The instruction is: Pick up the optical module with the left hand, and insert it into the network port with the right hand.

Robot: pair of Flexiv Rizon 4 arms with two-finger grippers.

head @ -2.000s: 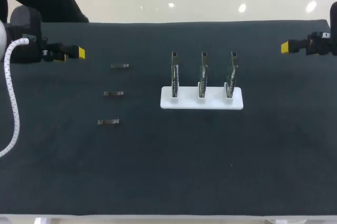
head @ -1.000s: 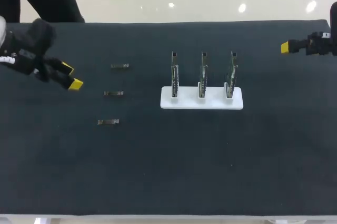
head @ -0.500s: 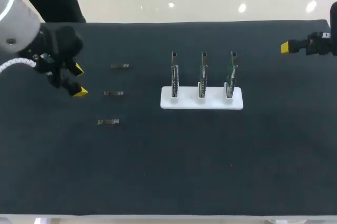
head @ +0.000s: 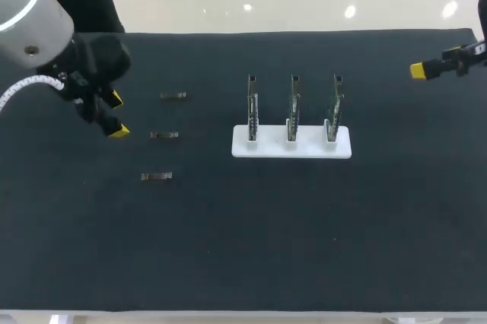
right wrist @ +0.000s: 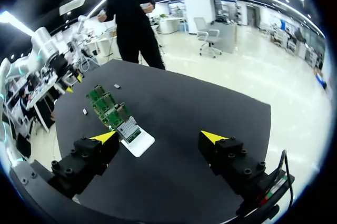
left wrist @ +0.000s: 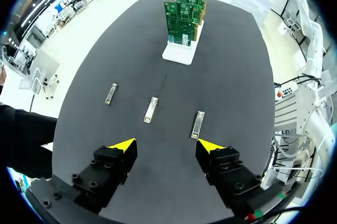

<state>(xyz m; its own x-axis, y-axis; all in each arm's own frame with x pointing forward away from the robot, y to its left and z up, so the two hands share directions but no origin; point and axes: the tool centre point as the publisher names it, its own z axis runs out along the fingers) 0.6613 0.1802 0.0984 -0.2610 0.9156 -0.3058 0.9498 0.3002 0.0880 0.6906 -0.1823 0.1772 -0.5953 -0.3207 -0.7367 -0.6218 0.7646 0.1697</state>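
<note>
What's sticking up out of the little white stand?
Three green circuit boards stand upright in a row on the white stand. Their bottom edges are hidden inside its slots, so how deep they go cannot be seen.

Table (head: 243, 248): dark matte cover, rounded far end in the wrist views. Pale rim along near side. Soft, even light across it.
</note>
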